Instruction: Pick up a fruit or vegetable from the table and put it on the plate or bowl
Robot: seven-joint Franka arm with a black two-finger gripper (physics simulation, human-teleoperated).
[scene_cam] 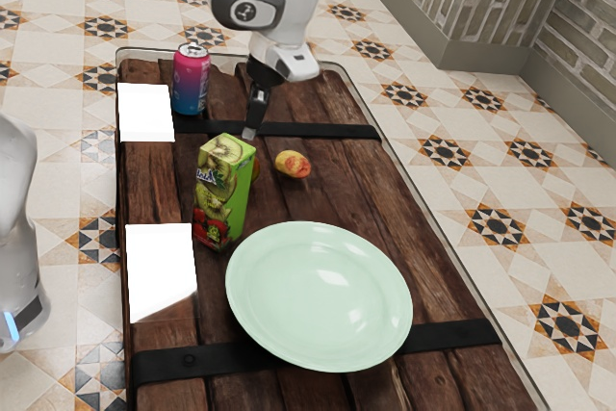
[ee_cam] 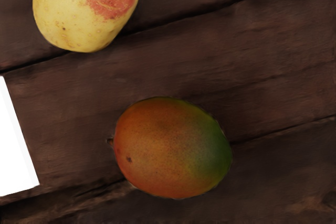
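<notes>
Claw point(scene_cam: 252, 130) hovering beyond the juice carton point(scene_cam: 225, 190).
You can't tell its opening; mango point(ee_cam: 172, 148) lies under it, yellow fruit point(ee_cam: 84, 9) alongside, partly cut off.

Wrist view: yellow fruit point(ee_cam: 84, 9) with a red blotch is cut by the frame edge, its far end out of sight. White shape point(ee_cam: 13, 145) is also cut by the edge; two corners seen, the rest out of frame.

Exterior view: arm point(scene_cam: 265, 2) runs off the upper edge. Desk point(scene_cam: 385, 199) near end is cut by the lower edge. Grey-white rounded body point(scene_cam: 14, 238) at the exterior view's left is mostly out of frame; cannot tell what it is. Plate point(scene_cam: 318, 295) covers the middle of the near black strap point(scene_cam: 452, 334). Lettering on the can point(scene_cam: 191, 79) and the juice carton point(scene_cam: 224, 190) is too small to read.
</notes>
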